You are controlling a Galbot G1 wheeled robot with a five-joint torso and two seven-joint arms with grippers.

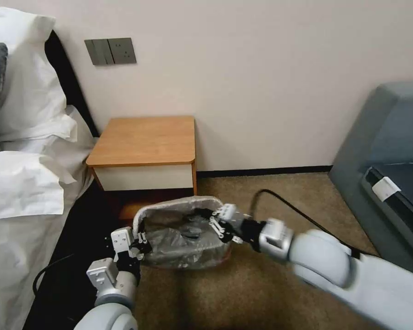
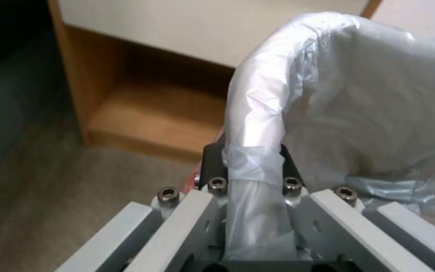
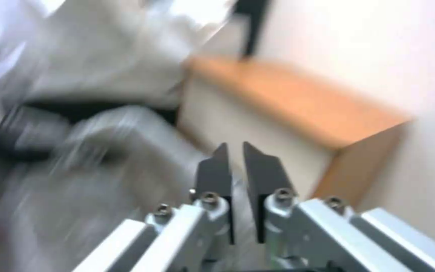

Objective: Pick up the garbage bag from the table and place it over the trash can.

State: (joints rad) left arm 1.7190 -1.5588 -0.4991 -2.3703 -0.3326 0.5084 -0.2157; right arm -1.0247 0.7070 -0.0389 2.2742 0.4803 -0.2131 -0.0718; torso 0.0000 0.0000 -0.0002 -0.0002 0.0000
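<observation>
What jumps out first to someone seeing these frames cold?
The grey garbage bag is already draped over the trash can held above the carpet in front of the table. The left gripper grips the bag-covered rim at the near left corner, its fingers either side of it. The right gripper is at the can's right rim, fingers nearly closed.
</observation>
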